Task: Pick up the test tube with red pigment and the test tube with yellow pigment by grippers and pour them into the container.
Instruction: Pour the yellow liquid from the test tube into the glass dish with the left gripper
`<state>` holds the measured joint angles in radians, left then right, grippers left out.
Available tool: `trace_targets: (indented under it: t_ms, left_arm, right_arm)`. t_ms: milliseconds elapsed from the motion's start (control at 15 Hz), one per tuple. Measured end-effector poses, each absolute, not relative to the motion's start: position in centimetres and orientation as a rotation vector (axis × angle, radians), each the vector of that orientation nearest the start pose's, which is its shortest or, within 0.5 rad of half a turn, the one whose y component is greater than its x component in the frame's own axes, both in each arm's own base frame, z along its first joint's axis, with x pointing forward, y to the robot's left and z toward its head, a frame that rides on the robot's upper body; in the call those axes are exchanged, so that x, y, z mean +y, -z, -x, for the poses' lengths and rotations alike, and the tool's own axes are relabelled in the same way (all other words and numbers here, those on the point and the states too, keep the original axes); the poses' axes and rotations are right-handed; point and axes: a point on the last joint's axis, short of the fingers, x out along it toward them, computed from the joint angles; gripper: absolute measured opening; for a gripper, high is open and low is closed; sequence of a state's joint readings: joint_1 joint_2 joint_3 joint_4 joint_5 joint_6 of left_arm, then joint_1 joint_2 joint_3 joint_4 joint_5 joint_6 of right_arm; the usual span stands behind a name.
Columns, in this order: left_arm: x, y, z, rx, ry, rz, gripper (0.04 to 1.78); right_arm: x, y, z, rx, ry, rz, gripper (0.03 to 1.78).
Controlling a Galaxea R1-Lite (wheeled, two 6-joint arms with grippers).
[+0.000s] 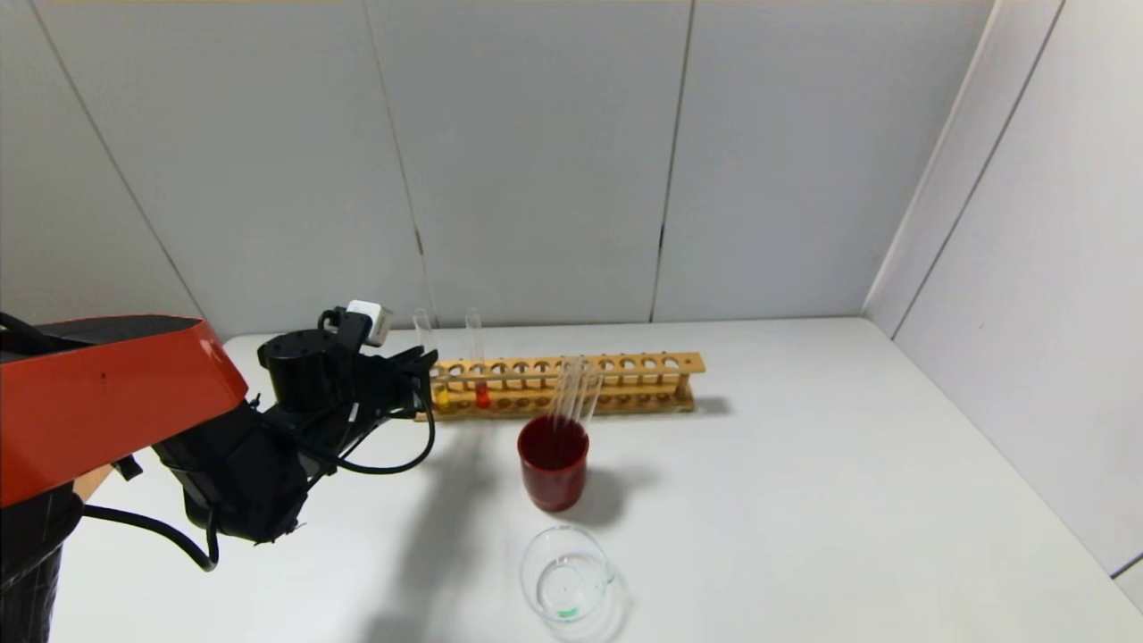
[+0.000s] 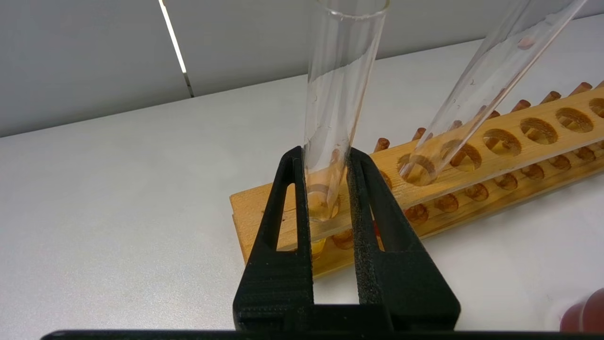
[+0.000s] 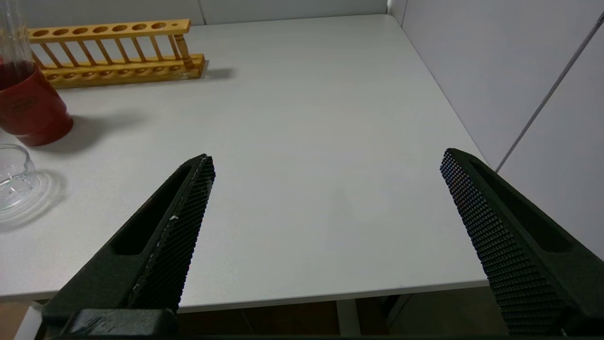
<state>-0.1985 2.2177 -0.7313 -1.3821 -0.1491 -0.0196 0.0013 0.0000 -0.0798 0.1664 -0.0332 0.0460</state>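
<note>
The test tube with yellow pigment [image 2: 330, 141] stands squarely between the left gripper [image 2: 325, 160] fingers, still seated in the end hole of the wooden rack [image 2: 519, 151]. Both pads press its glass: clamped tight. The test tube with red pigment [image 2: 476, 94] leans two holes beyond. The container [image 1: 569, 580] sits well off, past the red cup [image 1: 554, 464]. The right gripper [image 3: 325, 189] hangs spread wide, holding nothing.

Left arm reaches toward 11 o'clock; left claw [image 2: 325, 160] pinched tight on the yellow-tipped tube [image 2: 337, 94]. Right claw [image 3: 325, 165] parked at 4 o'clock, fingers spread wide.
</note>
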Motion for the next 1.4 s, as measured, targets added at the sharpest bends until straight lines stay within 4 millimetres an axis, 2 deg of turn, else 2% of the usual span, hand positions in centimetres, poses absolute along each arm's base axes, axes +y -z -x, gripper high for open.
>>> trace_targets:
  t_ms: [333,533,867,1067,1267,1400]
  left_arm:
    - [-7.7,-6.3,-36.4,0.105,0.336,0.015,0.29]
    - [-7.6,-8.1,-36.5,0.066,0.294,0.009,0.29]
    - [-7.5,-13.8,-36.5,0.06,0.258,0.009,0.29]
    - [-7.3,-17.5,-35.6,0.042,0.25,0.007,0.29]
    - [-7.1,-21.1,-33.3,0.054,0.257,0.004,0.29]
    - [-7.5,-23.3,-30.6,0.071,0.285,-0.002,0.29]
  right_arm:
    - [-0.1,-8.0,3.0,0.086,0.034,-0.044,1.75]
    - [-0.1,-8.0,3.0,0.086,0.034,-0.044,1.75]
    - [-0.1,-8.0,3.0,0.086,0.034,-0.044,1.75]
    - [-0.1,-8.0,3.0,0.087,0.035,-0.044,1.75]
    - [-0.1,-8.0,3.0,0.086,0.035,-0.044,1.75]
    - [-0.1,-8.0,3.0,0.087,0.034,-0.044,1.75]
